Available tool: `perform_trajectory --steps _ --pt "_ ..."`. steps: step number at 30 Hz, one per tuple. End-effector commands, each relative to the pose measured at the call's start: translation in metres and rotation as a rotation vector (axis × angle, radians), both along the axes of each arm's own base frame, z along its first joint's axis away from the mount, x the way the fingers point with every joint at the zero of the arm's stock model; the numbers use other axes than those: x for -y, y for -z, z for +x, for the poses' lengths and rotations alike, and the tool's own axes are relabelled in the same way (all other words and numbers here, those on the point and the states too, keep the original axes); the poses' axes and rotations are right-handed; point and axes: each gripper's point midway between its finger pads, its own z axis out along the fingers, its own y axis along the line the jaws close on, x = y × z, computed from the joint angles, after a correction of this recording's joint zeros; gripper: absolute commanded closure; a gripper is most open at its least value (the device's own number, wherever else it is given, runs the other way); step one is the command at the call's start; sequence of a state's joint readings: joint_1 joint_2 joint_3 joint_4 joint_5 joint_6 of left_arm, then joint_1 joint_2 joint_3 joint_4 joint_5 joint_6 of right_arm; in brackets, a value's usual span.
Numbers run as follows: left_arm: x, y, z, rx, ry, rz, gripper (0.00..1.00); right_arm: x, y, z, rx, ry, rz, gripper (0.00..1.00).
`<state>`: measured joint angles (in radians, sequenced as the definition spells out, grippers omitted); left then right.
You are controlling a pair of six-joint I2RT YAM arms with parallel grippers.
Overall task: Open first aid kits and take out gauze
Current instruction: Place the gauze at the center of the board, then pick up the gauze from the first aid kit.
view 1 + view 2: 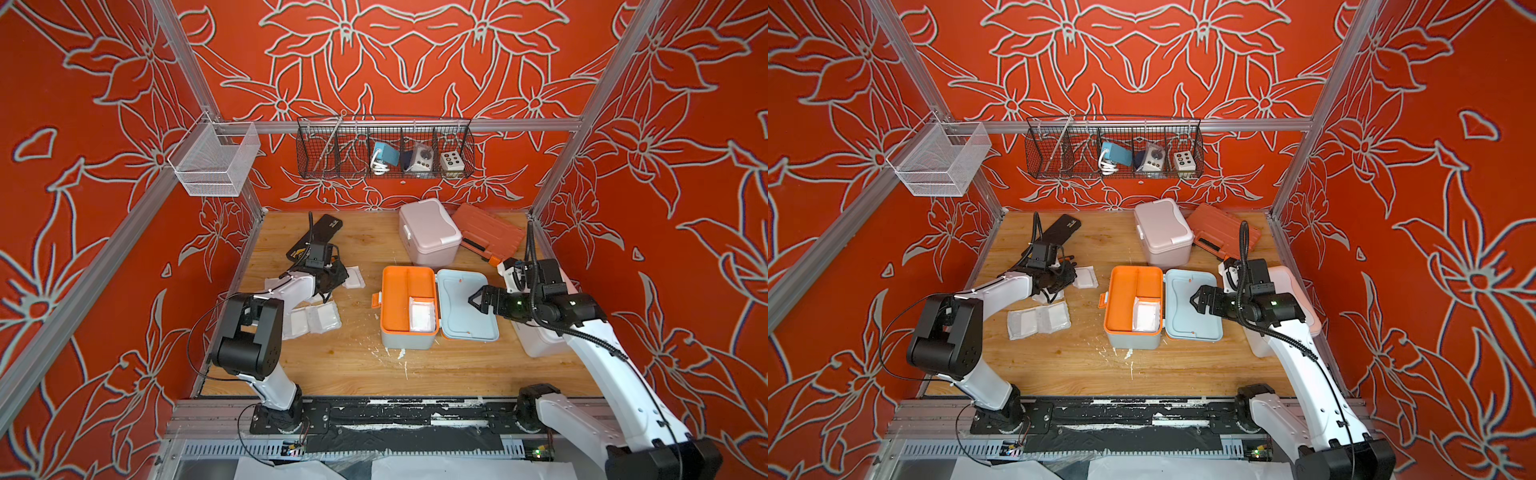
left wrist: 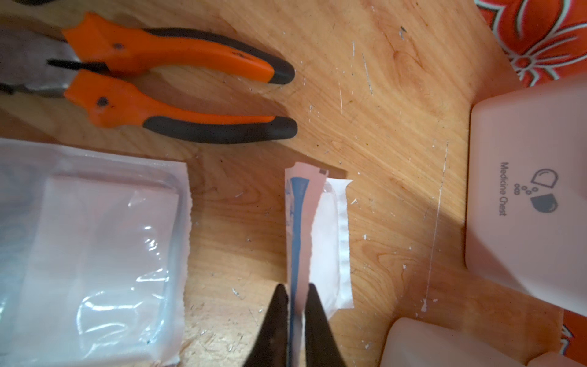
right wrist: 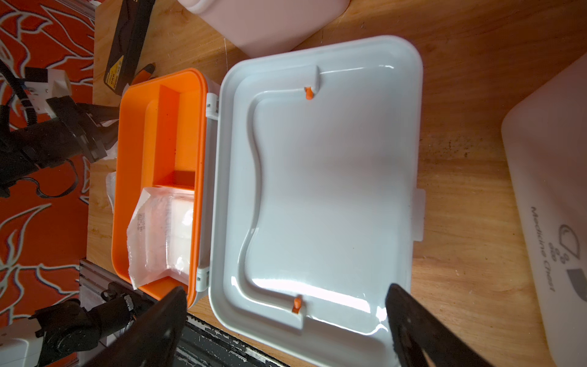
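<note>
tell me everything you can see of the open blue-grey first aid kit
The kit is a rounded plastic case, pale blue-grey, standing on the wooden table. Its hinged lid lies open, inside up, beside the body. An orange divided tray fills the body; one compartment holds a wrapped gauze pad. The right gripper, fingers open, hangs over the lid.

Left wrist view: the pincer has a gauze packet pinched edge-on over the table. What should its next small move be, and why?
Probably open the left pincer and let the gauze packet drop. It hangs edge-on over bare table, beside a second packet lying flat on the wood, so releasing here should add it to the gauze taken out.
</note>
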<state>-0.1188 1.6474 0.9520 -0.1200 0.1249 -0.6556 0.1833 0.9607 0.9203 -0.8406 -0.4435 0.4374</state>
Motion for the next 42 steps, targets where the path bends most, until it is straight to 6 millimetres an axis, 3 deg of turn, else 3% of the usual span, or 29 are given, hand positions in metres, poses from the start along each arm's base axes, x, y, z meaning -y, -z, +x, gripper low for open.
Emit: perform_trajectory --steps 1,5,10,20,29,36,42 --pt "-0.006 -0.004 0.004 0.0 0.005 0.029 0.72 0.0 -0.002 0.001 0.006 0.01 0.014 0.02" --pt "-0.004 -0.022 0.004 0.031 0.018 0.023 0.57 -0.001 -0.004 0.001 0.008 0.01 0.024 0.02" --pt "0.011 -0.058 -0.005 0.093 0.072 -0.006 0.4 -0.005 -0.013 -0.001 0.008 -0.001 0.053 0.02" --pt "0.059 -0.135 -0.054 0.209 0.201 0.021 0.04 -0.008 -0.033 -0.008 0.056 -0.012 0.082 0.02" --pt "0.08 -0.178 -0.095 0.266 0.284 0.025 0.02 -0.015 -0.045 -0.01 0.136 -0.049 0.126 0.02" --pt "0.117 -0.19 -0.11 0.255 0.387 0.071 0.02 -0.028 -0.059 -0.014 0.163 -0.077 0.213 0.02" --pt "0.14 -0.188 -0.118 0.234 0.455 0.112 0.02 -0.045 -0.066 -0.02 0.152 -0.125 0.238 0.02"
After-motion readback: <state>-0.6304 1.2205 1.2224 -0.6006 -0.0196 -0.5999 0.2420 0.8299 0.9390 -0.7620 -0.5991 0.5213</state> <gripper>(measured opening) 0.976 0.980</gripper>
